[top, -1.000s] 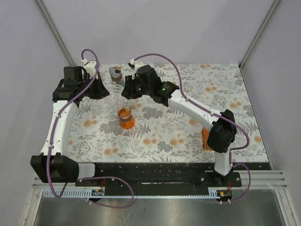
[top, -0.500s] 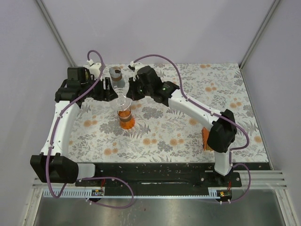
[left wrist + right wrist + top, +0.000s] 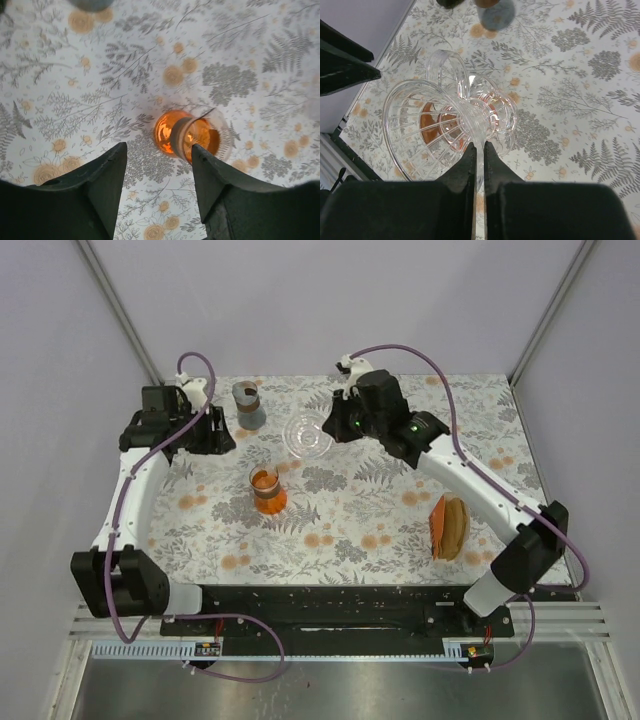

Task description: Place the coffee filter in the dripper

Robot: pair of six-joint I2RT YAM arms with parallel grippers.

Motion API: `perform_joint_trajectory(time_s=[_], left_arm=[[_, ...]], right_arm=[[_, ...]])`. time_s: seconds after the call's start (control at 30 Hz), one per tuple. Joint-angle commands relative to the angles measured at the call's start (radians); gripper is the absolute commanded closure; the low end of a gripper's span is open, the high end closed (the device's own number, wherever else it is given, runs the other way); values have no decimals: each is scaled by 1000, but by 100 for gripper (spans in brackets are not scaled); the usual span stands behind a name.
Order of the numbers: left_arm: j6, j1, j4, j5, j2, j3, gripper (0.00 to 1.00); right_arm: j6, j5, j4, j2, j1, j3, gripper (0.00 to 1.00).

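Observation:
The clear ribbed glass dripper (image 3: 306, 435) hangs in the air at the back centre, with my right gripper (image 3: 331, 427) shut on its rim. In the right wrist view the closed right gripper (image 3: 479, 146) pinches the dripper's wall (image 3: 407, 112). The coffee filter (image 3: 449, 527), a brown folded stack, lies on the table at the right, far from both grippers. My left gripper (image 3: 222, 430) stands open at the back left. In its own view the left gripper (image 3: 159, 150) is above the table with nothing between the fingers.
A glass vessel of orange liquid (image 3: 266, 490) stands mid-table, also in the left wrist view (image 3: 187, 137) just past the right finger. A grey cup with a brown top (image 3: 248, 403) stands at the back. White walls close the sides.
The right gripper shut on the dripper and carried it off the orange vessel, up and to the right. The left gripper opened and moved only a little. The filter stack is now uncovered.

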Motion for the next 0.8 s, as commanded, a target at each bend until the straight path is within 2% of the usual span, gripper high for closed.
perform_joint_trajectory(time_s=[0.0,0.17,0.33,0.5,0.6,0.77], left_arm=[[10,-3,63,-134,129,-80,45],[15,-38,94,-157,206,-132,50],[19,-90,117,-143,217,-198,53],[47,-151,65,-131,233,-226,54],[50,-162,53,-98,227,-243,55],[65,-277,59,7,221,-261,55]], right_arm=[[-20,35,54,-113,-22,-73,100],[-26,39,51,-158,-27,-119,100],[-24,22,45,-171,-27,-133,100],[-34,26,38,-179,-27,-129,100],[-43,7,34,-178,-27,-124,100],[-92,-34,-23,-152,-27,-90,100]])
